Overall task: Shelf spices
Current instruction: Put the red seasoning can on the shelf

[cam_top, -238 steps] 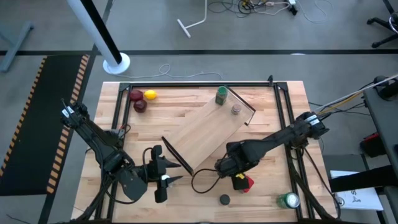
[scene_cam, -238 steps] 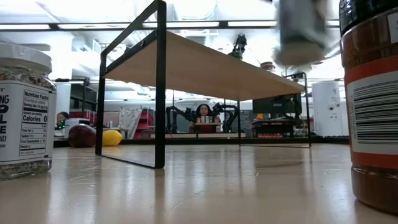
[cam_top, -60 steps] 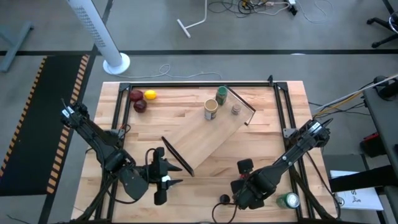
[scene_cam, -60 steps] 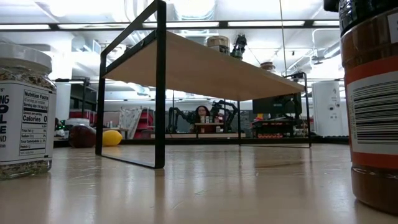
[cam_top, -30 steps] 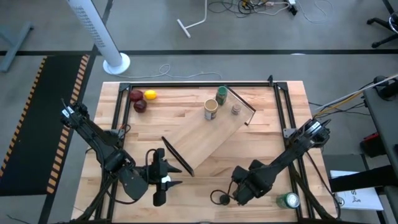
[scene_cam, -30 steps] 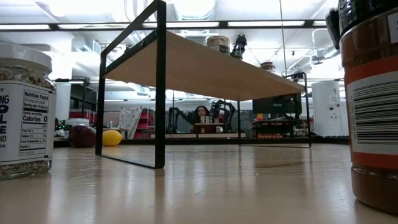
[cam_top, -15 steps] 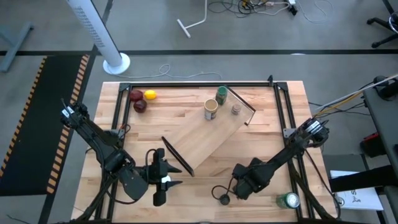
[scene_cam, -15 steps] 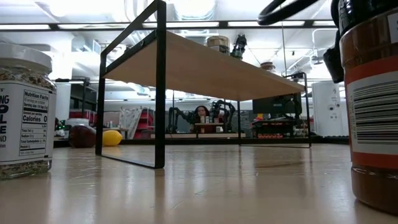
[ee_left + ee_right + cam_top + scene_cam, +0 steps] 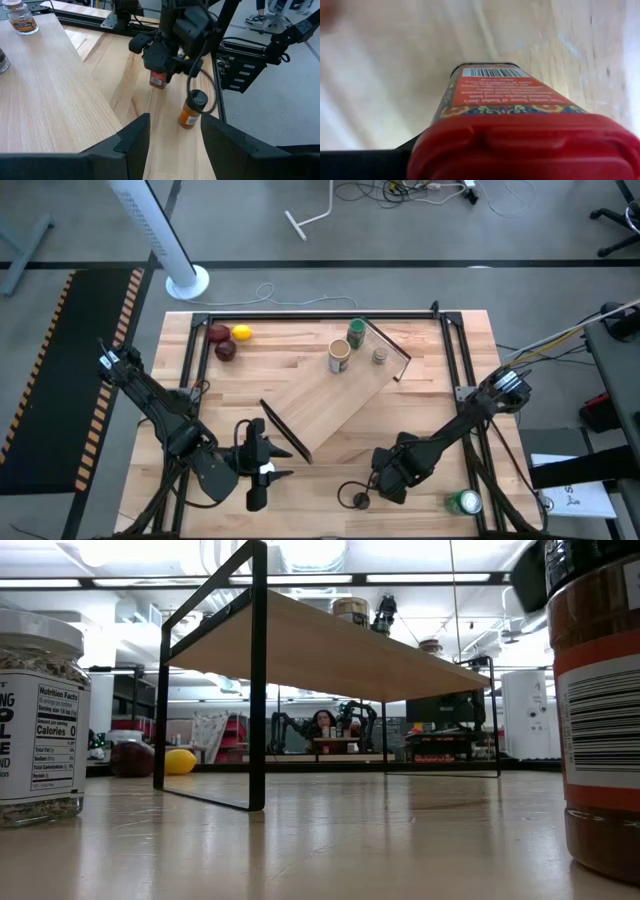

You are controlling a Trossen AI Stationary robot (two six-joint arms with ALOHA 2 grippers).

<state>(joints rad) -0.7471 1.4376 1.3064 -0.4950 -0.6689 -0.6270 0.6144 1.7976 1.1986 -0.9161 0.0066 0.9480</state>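
Note:
The shelf [image 9: 330, 392] stands slantwise mid-table; on its plank stand a tan cylinder [image 9: 340, 356], a green-lidded jar [image 9: 356, 333] and a tiny grey-capped jar [image 9: 380, 356]. My right gripper [image 9: 390, 476] points down near the front edge, shut on the red box [image 9: 158, 79]. A black-capped jar [image 9: 191, 107] stands just beside it on the table. The white-capped jar [image 9: 35, 720] stands at the front left in the low view. My left gripper [image 9: 175, 135] hovers open at the front left, holding nothing. My right gripper comes from above, pointing down, and pinches the red box by its upper end [image 9: 157, 74] between the two fingers. Its red cap [image 9: 525, 145] sits right under the wrist. The box stands upright below the fingers, its lower end at the tabletop.
Two red fruits [image 9: 222, 341] and a yellow one [image 9: 241, 333] lie at the far left. A green-and-white can [image 9: 463, 502] stands at the front right corner. A black frame [image 9: 320, 320] runs around the table. A cable loop [image 9: 350, 492] hangs by the right gripper.
My right gripper has rolled a little about its downward line over the red box and has shut on it. Its cable loop has swung along with it. The box and the black-capped jar stand where they were.

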